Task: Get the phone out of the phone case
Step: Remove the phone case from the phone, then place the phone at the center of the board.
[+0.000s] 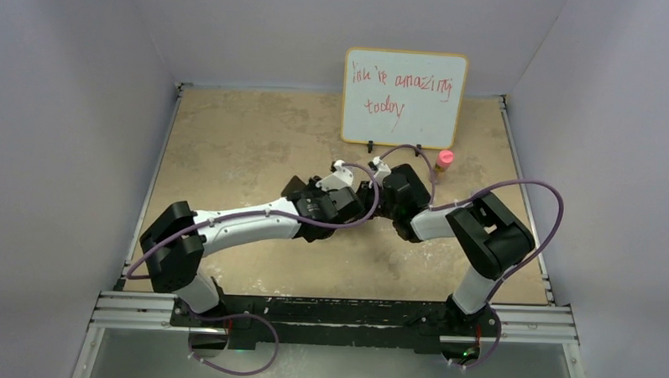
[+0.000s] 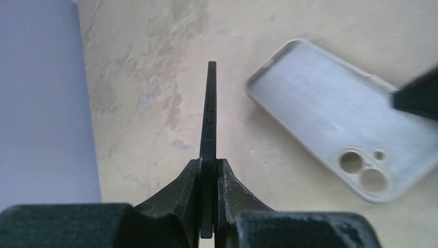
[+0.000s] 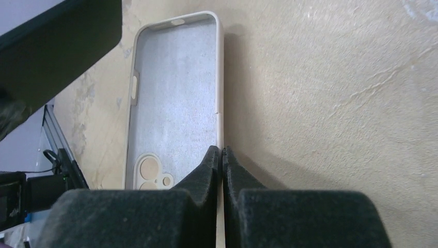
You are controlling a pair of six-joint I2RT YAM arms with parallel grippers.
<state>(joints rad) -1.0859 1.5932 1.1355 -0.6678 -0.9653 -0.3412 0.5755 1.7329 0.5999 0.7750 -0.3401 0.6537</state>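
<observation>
The left gripper was clamped on the phone, its two pads pressed flat against the front and back faces near one short end. The phone stood edge-on in the left wrist view, clear of the bench, its side buttons showing along the thin dark edge.

The right gripper was closed too. Its fingertips met on the thin side wall of the phone case, pinching that long rim, as far as the right wrist view showed.

The case lay on the bench, open side up, empty, its pale lining and camera cut-outs exposed. It lay just beside the lifted phone.

By my judgement, the phone would handle as a stiff, fairly heavy slab with smooth, slippery glass faces. A firm grip across the faces nearer its middle would tip less than this end hold. A drop onto the bench could crack it.

The case looked light, soft and bendy, so its rim would flex under a pinch rather than resist.
</observation>
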